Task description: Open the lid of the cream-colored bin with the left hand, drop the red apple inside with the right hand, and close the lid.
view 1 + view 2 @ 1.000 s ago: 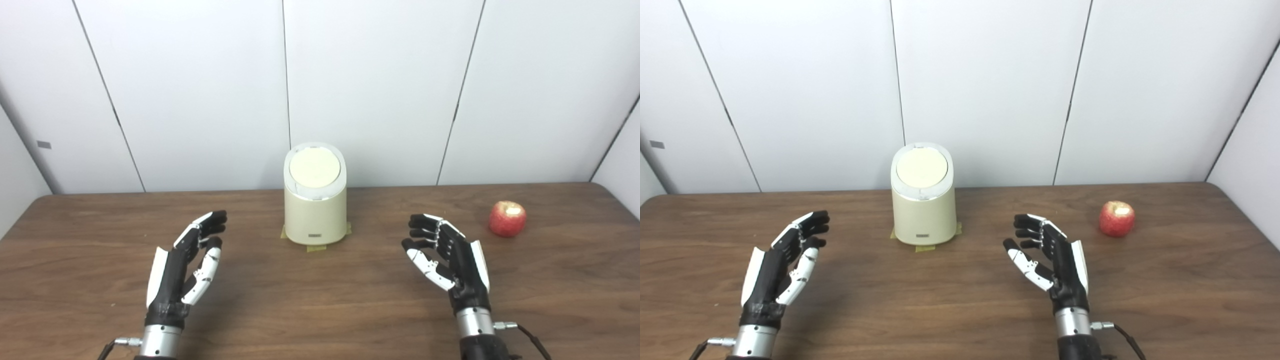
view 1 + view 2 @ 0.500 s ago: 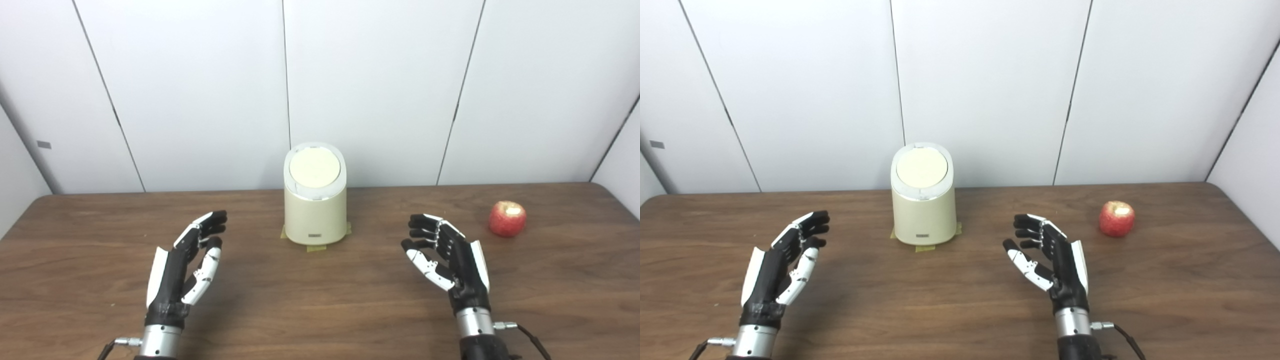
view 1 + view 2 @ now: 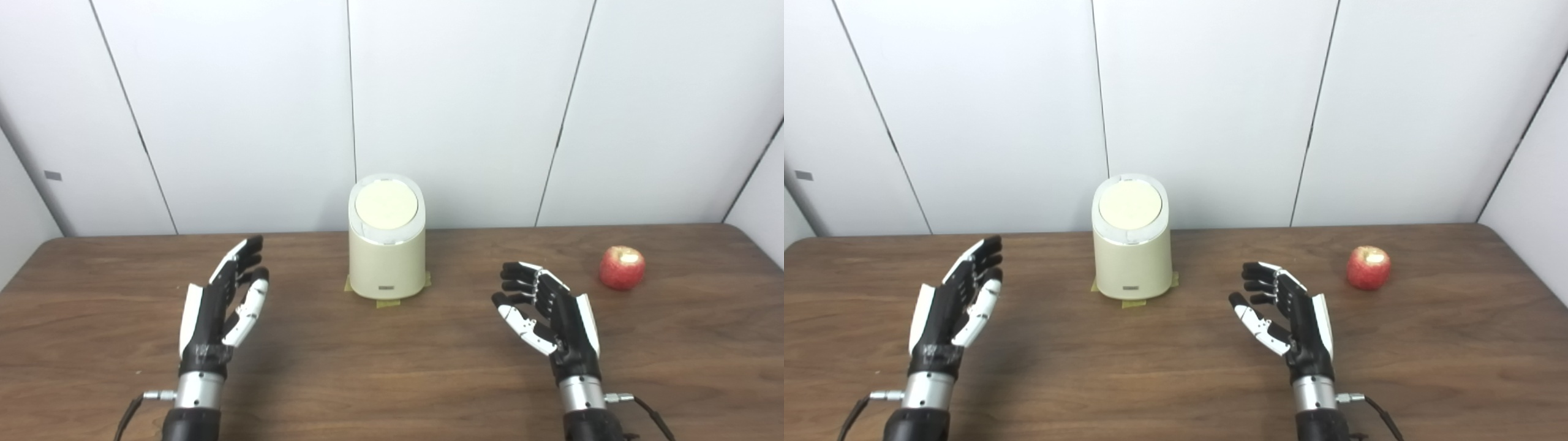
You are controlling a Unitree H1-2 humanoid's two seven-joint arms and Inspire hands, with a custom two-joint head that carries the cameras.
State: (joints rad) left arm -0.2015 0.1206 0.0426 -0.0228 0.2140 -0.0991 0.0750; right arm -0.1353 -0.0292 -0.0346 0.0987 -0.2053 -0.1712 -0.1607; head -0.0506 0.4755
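The cream-colored bin (image 3: 386, 257) stands at the back middle of the table, its round lid (image 3: 386, 206) down flat. A red apple (image 3: 621, 267) with a pale top rests on the table at the far right. My left hand (image 3: 220, 306) hovers open to the left of the bin and nearer to me, fingers stretched forward, holding nothing. My right hand (image 3: 548, 315) is open over the table between the bin and the apple, closer to me than both, palm turned inward and empty.
The bin sits on strips of yellow tape (image 3: 387, 302) stuck to the brown wooden table (image 3: 392, 367). White wall panels (image 3: 453, 110) rise right behind the table's far edge. Thin cables (image 3: 649, 413) trail from both wrists.
My left hand has lifted and moved forward, and its fingers have straightened out. The right hand, the bin and the apple stay where they were.
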